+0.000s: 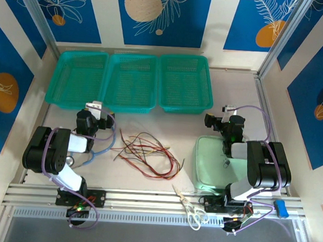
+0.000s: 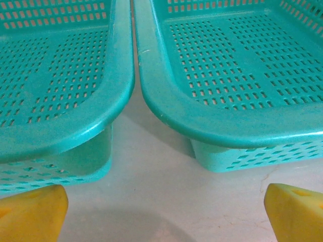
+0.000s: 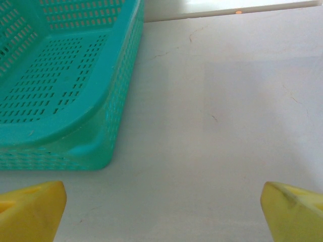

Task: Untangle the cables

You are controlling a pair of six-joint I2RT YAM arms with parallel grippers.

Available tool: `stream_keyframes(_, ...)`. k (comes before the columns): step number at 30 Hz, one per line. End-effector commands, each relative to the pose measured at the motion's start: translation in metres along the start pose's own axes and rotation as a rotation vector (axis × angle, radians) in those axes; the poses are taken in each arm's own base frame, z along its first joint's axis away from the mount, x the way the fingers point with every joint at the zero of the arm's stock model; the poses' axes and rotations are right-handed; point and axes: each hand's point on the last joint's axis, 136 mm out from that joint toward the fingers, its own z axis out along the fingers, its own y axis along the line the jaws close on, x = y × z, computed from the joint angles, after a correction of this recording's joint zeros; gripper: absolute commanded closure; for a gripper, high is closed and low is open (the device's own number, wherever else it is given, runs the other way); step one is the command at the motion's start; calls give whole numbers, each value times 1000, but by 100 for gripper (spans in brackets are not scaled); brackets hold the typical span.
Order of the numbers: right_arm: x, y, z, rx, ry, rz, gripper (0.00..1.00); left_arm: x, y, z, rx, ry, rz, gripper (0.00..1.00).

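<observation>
cables (image 1: 148,152) tangled on pale tabletop (image 1: 172,123), blue-patterned walls (image 1: 157,18) around; left pincer (image 2: 164,206) and right pincer (image 3: 162,204) gape empty.

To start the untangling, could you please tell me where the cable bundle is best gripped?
Probably a stray end at the left edge of the cables, taken straight down from above: they lie flat, ends fan apart there, the middle is densely crossed.
</observation>
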Motion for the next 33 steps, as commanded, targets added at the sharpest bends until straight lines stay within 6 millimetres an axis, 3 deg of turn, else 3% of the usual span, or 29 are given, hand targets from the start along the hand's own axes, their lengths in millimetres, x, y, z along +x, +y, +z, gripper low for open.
stream_keyframes(1,-9,1,0,-10,-22,2,1,-15,-2,0,11,-43,12,1)
stream_keyframes(9,-11,4,-4,-28,-35,-7,1,-14,-2,0,10,-41,11,1)
stream_keyframes(11,-16,13,-17,-52,-90,-41,1,-17,-4,-6,21,-81,17,1)
stream_keyframes(15,-29,25,-49,-35,-180,-94,1,-27,-7,-37,12,-218,34,1)
stream_keyframes(20,-28,17,-83,31,-175,-57,1,-43,-12,-57,-24,-260,81,1)
stream_keyframes(25,-42,20,-113,26,-186,-42,1,-67,4,-73,-119,-262,26,1)
stream_keyframes(29,-55,39,-129,-23,-180,-30,0,-75,27,-87,-254,-67,-76,1)
stream_keyframes(33,-55,80,-143,-120,-86,-82,0,-83,23,-117,-231,5,-174,1)
